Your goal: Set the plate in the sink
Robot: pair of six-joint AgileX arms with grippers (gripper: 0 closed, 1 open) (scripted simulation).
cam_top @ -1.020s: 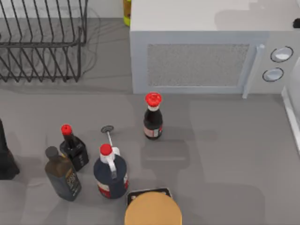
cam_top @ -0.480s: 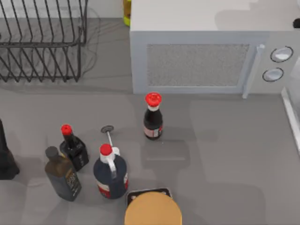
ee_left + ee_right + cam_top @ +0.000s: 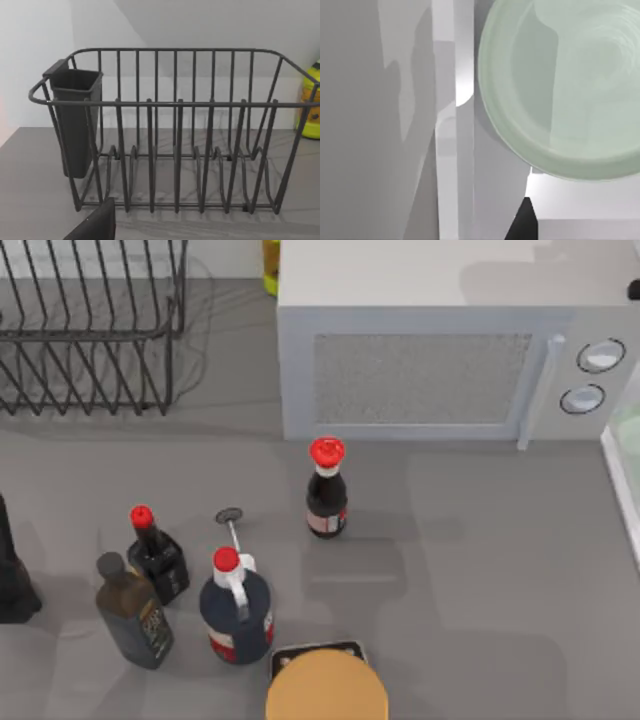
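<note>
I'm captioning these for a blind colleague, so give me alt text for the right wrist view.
A large pale mint-green plate with a shallow raised rim is seen from above, over the sink, whose straight white rim runs alongside it. Grey countertop lies beyond the rim, and a small dark part of the gripper shows at the picture's edge.

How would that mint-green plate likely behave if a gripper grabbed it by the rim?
The plate looks glossy and smooth, so it would probably be slippery in a pinch. Its rim is shallow, giving little to hold. It appears rigid, likely brittle if dropped against the sink rim.
</note>
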